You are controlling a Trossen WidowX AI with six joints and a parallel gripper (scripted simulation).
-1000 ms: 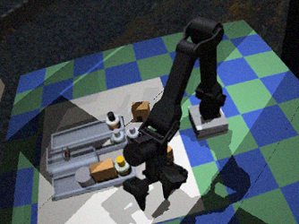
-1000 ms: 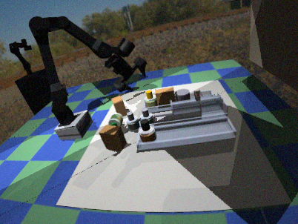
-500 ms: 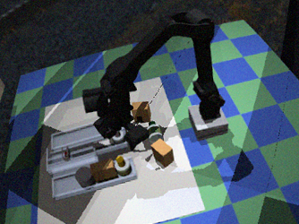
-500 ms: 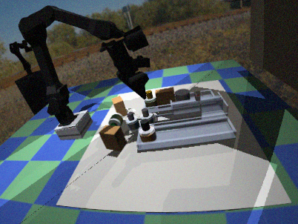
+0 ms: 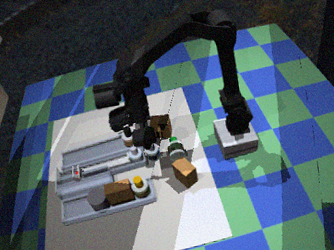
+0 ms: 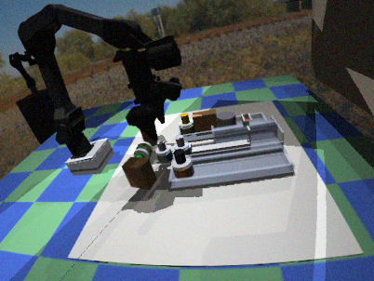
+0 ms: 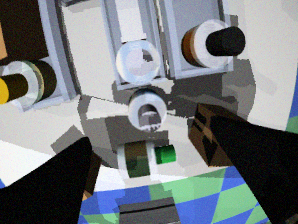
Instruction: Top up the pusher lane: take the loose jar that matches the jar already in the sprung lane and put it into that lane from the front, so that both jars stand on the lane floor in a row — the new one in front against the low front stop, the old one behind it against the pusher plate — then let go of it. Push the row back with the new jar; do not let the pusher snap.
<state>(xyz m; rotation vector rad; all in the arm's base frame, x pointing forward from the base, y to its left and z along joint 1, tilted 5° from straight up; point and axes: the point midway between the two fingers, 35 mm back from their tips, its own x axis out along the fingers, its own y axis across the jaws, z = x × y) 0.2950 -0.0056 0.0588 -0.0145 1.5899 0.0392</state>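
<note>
Open jaws loom over a jar at the lane's door

The black gripper [image 5: 144,137] [image 6: 155,127] [image 7: 152,132] hangs above the front of the sprung lane [image 5: 139,165] [image 6: 223,152] [image 7: 109,45], jaws wide open and nothing in their grasp. The loose grey-capped jar [image 5: 152,152] [image 6: 163,153] [image 7: 148,111] stands upright just outside the lane's front end, its long axis vertical, nearly in line with its apparent twin, the jar in the lane [image 5: 135,153] [image 6: 181,144] [image 7: 138,62]. From the wrist, the loose jar shows between the two fingers but a little towards the lane from their tips — so the coming move looks like a small shift laneward, then a drop with one finger on each flank. The green-capped jar [image 5: 176,149] [image 6: 142,151] [image 7: 136,159] lies on its side farther out from the lane — close enough, an onlooker would judge, for a careless descent to knock it
</note>
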